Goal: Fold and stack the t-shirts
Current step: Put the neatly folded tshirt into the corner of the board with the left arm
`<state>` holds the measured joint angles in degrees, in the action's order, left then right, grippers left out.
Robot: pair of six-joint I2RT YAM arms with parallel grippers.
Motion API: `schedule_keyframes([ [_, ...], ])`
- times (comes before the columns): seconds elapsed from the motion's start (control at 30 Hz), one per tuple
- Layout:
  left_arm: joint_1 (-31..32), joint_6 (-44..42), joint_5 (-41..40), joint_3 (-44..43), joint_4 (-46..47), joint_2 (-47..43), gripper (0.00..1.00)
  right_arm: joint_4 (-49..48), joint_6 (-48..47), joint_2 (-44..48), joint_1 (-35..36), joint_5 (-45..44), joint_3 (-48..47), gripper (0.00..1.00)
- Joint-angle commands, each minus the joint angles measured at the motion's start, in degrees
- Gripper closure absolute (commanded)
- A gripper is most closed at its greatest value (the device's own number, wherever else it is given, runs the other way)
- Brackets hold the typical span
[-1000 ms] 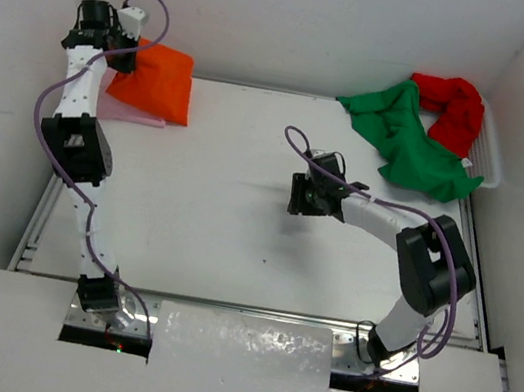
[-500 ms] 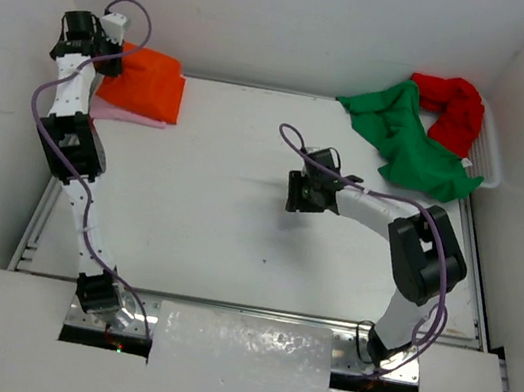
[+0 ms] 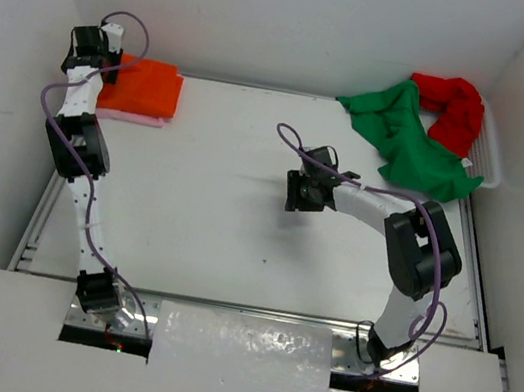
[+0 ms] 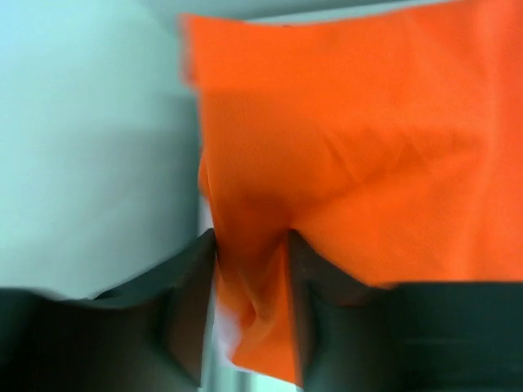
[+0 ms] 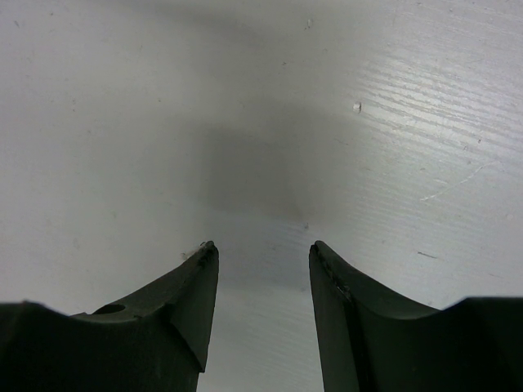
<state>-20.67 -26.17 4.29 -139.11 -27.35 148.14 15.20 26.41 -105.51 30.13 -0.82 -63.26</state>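
Observation:
The folded orange t-shirt (image 3: 147, 86) lies flat on the folded pink t-shirt (image 3: 134, 117) in the far left corner. My left gripper (image 3: 110, 68) is at the orange t-shirt's left edge. In the left wrist view its jaws (image 4: 252, 253) stand a little apart, with a fold of orange cloth (image 4: 343, 139) lying loose between them. The green t-shirt (image 3: 415, 144) and the red t-shirt (image 3: 454, 108) lie crumpled at the far right. My right gripper (image 3: 296, 192) hovers open over bare table (image 5: 261, 122) with nothing between its fingers (image 5: 263, 249).
A white mesh basket (image 3: 493, 161) sits at the far right edge under the red and green cloth. White walls close in the table at the back and on both sides. The left arm stands close against the left wall.
The left gripper has lowered the orange t-shirt flat onto the pink one, and its jaws have parted. The right arm has barely shifted.

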Motion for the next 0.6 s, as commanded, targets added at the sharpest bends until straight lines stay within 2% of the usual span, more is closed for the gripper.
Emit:
schedule_keyframes([
  [0.0, -0.7, -0.2, -9.5, 1.0, 6.3, -3.5, 0.59, -0.3, -1.3, 0.5, -0.2, 0.6, -2.3, 0.53],
  [0.1, -0.7, -2.8, -14.6, 0.5, 6.1, -2.2, 0.56, -0.3, -1.5, 0.2, -0.2, 0.6, -2.6, 0.53],
  [0.17, -0.6, -4.7, -18.0, -0.4, 5.7, -1.0, 0.51, -0.3, -1.5, 0.0, -0.2, 0.6, -2.9, 0.53],
  [0.27, -0.7, -5.4, -18.7, -0.3, 4.4, 0.0, 0.49, -0.3, -1.5, 0.0, -0.2, 0.6, -3.1, 0.53],
  [0.4, -0.8, -2.1, -16.3, 0.9, 3.8, -2.6, 0.48, -0.3, -1.7, 0.6, -0.2, 0.6, -2.7, 0.53],
  [0.57, -0.6, 5.8, -8.8, 1.1, 2.7, -11.5, 0.46, -0.3, -1.7, 1.5, -0.2, 0.6, -1.9, 0.53],
])
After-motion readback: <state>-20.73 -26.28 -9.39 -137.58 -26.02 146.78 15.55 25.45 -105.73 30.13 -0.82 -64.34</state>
